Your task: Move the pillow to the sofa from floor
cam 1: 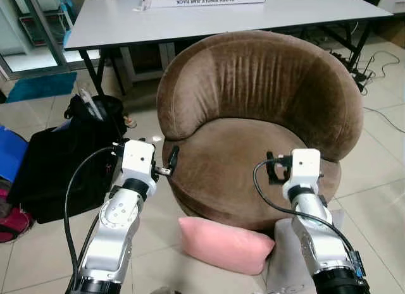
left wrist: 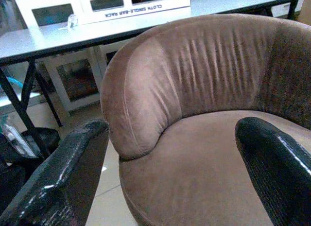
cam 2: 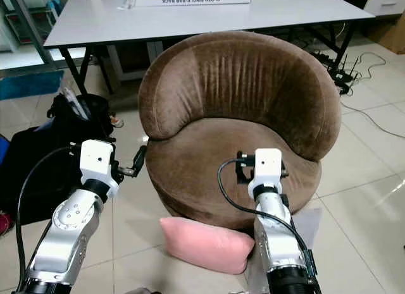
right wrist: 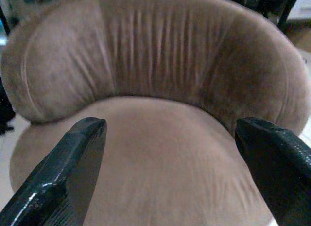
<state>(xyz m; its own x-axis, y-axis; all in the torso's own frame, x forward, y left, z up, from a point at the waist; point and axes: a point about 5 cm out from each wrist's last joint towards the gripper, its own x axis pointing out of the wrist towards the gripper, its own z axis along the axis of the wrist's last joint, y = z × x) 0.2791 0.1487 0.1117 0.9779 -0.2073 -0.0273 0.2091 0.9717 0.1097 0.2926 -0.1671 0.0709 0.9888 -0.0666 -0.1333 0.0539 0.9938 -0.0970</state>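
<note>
Nothing of the job is done yet, as I judge it. The pink pillow (cam 1: 225, 243) lies on the floor, touching the front foot of the brown sofa (cam 1: 253, 117), whose seat is bare. My left pincer (cam 1: 171, 160) hangs just beside the sofa's left edge, my right pincer (cam 1: 272, 168) above its front rim; both are spread wide and hold nothing. Reaching down, gripping and lifting all remain.
</note>
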